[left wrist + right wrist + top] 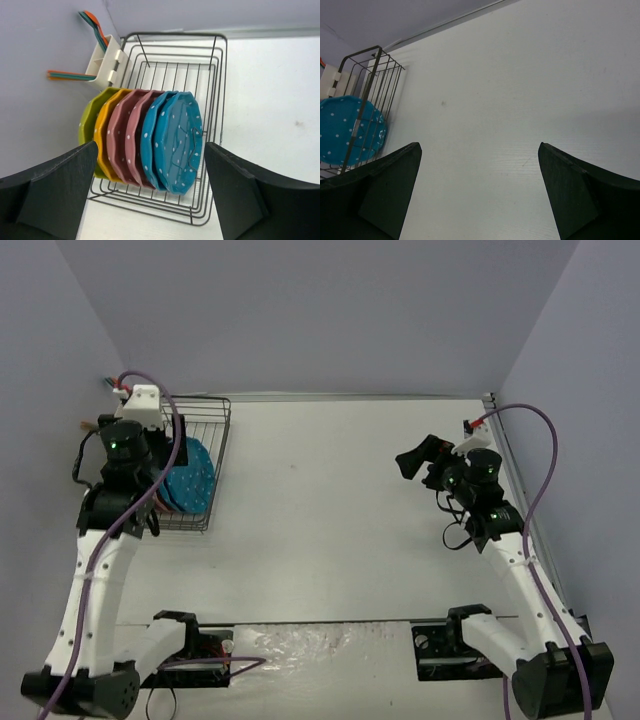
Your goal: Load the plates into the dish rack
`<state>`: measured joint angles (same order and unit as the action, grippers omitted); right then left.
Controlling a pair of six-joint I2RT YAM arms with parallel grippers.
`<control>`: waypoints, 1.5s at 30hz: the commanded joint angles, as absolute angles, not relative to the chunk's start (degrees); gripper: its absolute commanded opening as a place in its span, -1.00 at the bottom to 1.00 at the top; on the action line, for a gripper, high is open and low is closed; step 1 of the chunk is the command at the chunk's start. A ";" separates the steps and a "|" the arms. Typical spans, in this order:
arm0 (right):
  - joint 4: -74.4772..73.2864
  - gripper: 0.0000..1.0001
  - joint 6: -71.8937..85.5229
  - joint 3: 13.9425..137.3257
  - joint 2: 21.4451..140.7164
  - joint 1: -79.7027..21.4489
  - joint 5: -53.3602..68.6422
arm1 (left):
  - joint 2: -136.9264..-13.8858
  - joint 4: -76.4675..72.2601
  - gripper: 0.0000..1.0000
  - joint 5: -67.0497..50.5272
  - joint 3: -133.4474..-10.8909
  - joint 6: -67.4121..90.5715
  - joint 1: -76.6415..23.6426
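White table [330, 500]; from above the left arm [120, 455] hides most plates [195, 480]; left claw [150, 152], right claw [480, 150] gape empty.

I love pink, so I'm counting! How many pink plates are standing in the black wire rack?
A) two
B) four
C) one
A: the left wrist view shows two pink plates standing side by side in the dish rack, between the orange-yellow plate and the turquoise blue plates.

Overhead and both wrist views, dish rack [172, 34] common.
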<state>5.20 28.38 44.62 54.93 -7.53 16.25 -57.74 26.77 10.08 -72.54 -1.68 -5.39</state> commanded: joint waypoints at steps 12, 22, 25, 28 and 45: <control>-1.52 1.00 21.90 57.65 45.12 -8.66 7.99 | -30.58 43.56 0.75 8.50 -68.69 8.27 -5.91; -7.47 1.00 11.10 59.26 35.85 -10.78 -4.23 | -24.34 47.06 0.75 9.25 -64.63 10.84 -7.27; -7.38 1.00 10.46 57.57 33.76 -11.16 -6.32 | -23.38 44.60 0.75 8.35 -61.54 11.78 -7.91; -7.38 1.00 10.28 56.22 31.87 -11.17 -7.14 | -22.22 42.79 0.75 8.37 -59.03 13.13 -8.53; -5.37 1.00 9.94 52.40 28.23 -12.74 -9.67 | -17.59 36.67 0.75 9.22 -48.30 15.81 -9.41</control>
